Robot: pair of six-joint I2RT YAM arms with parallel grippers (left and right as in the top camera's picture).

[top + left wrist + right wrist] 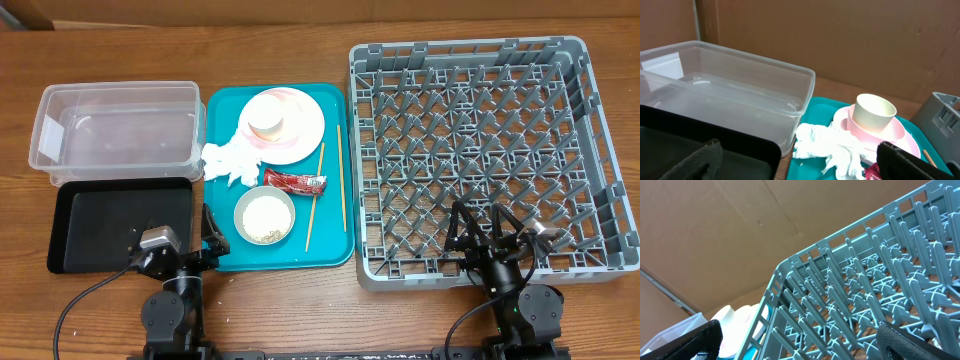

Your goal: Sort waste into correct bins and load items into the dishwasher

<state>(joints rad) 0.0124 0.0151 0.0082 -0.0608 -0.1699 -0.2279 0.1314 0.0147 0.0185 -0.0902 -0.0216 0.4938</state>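
My left gripper [207, 243] stands spread wide and grips nothing, parked at the near edge of the table between the black tray [110, 225] and the teal tray [225, 110]. My right gripper [478, 235] is just as wide and empty, sitting over the near wall of the dish rack [365, 150]. From the left wrist I look across the matte black tray's rounded corner to the clear tub [120, 130], a glossy, thin-walled bin with a rolled lip, touching the tray's far side. Just to the right, on the teal tray, the crumpled white napkin [232, 160] lies against the pink plate [300, 130]. The cream cup [268, 118] stands upright in a small pink bowl [880, 131] on that plate. Nearer me, the red wrapper [295, 181] lies flat. Beside it, the grey-green bowl [240, 210] holds the white rice scraps [265, 215]. The thin wooden chopsticks [341, 175] lie lengthways along the tray's right side, apart from each other. The rack is grey latticed plastic with rows of upright pegs, its left wall close beside the teal tray. Bare wood shows along the table's near edge around both arms.
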